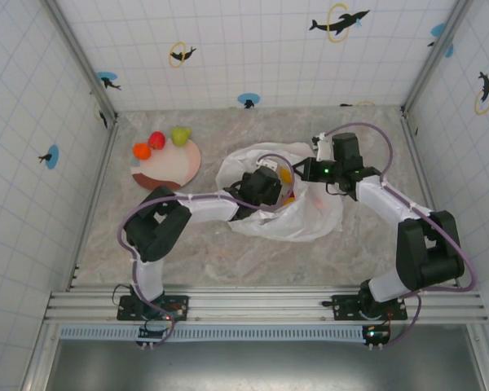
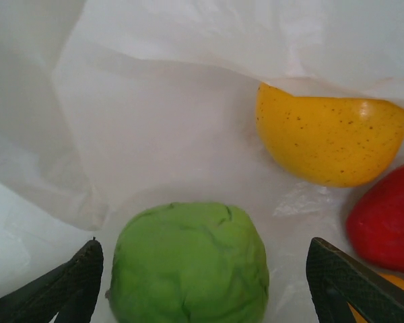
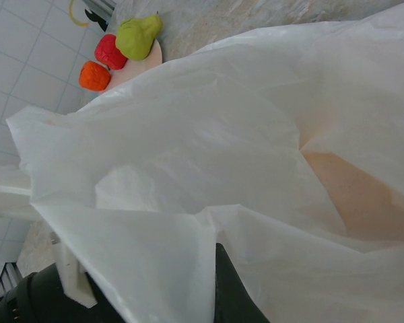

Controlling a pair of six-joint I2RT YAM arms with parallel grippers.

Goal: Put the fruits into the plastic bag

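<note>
Now the left arm stretches rightward over the bench [image 1: 228, 252], the left end effector [image 2: 203, 245] dipped inside the plastic bag [image 1: 310, 216], fingers [image 2: 67, 286] apart on either side of a green fruit [image 2: 188, 266] lying in it, while the right end effector [image 1: 308, 171], on its bent arm, is clamped on the bag's rim.

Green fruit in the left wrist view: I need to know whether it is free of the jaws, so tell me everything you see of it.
The green fruit is round and light green, with dark creases across its top, and looks like moulded plastic. It sits on the plastic bag, its lower edge cut off by the frame. The left gripper has its jaws open on either side, the right one clearly apart from it. A yellow fruit and a red fruit lie beyond, not touching it.
</note>
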